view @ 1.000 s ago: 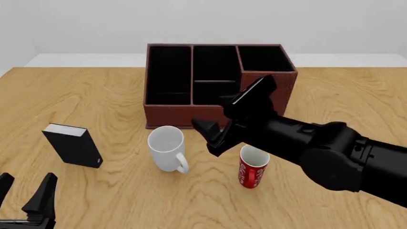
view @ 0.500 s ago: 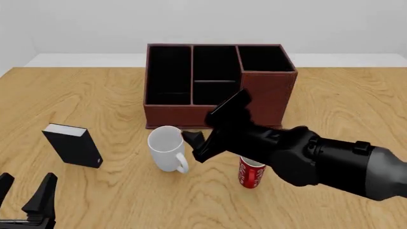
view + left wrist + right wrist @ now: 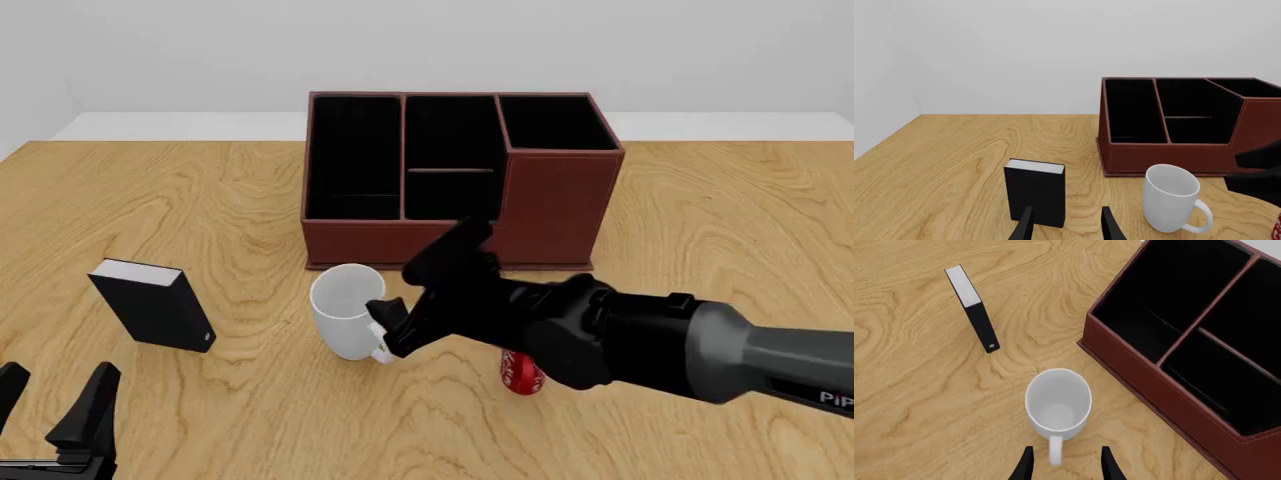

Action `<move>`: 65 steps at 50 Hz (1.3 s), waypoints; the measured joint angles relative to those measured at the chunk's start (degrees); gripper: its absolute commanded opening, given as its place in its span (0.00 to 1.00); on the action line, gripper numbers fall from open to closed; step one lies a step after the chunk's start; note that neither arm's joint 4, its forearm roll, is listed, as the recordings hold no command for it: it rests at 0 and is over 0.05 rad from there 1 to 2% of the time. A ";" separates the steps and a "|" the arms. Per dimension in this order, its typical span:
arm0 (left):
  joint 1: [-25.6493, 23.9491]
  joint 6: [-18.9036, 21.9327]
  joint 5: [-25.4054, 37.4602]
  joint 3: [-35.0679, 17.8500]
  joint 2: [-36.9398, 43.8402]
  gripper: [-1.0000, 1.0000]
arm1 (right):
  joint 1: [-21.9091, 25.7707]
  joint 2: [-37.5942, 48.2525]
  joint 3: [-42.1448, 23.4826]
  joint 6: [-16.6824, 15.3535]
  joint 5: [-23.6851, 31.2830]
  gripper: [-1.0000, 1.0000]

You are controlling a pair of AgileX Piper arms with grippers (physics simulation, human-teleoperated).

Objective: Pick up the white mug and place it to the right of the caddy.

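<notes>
The white mug stands upright in front of the caddy, its handle toward me. My right gripper is open just above the handle. In the right wrist view the mug lies straight below, and its handle sits between the open gripper's fingers. The caddy's wall is beside it. My left gripper is open and empty at the near left edge. In the left wrist view the left gripper points toward the mug and caddy.
A small black box with a white top stands left of the mug and also shows in both wrist views. A red mug is mostly hidden under my right arm. Bare wood lies right of the caddy.
My right arm has moved left and down from over the red mug to the white mug's handle, now covering most of the red mug. The left gripper has not moved.
</notes>
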 measured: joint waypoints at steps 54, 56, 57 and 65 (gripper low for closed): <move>0.00 0.00 0.00 0.00 0.00 1.00 | 1.18 11.40 -2.20 3.52 -3.16 1.00; 0.00 0.00 0.00 0.00 0.00 1.00 | 1.26 11.71 -2.19 3.60 -3.30 1.00; 0.00 0.00 0.00 0.00 0.00 1.00 | 1.30 11.88 -2.20 3.65 -3.37 1.00; 0.00 0.00 0.00 0.00 0.00 1.00 | 1.48 13.20 -2.20 3.96 -3.98 1.00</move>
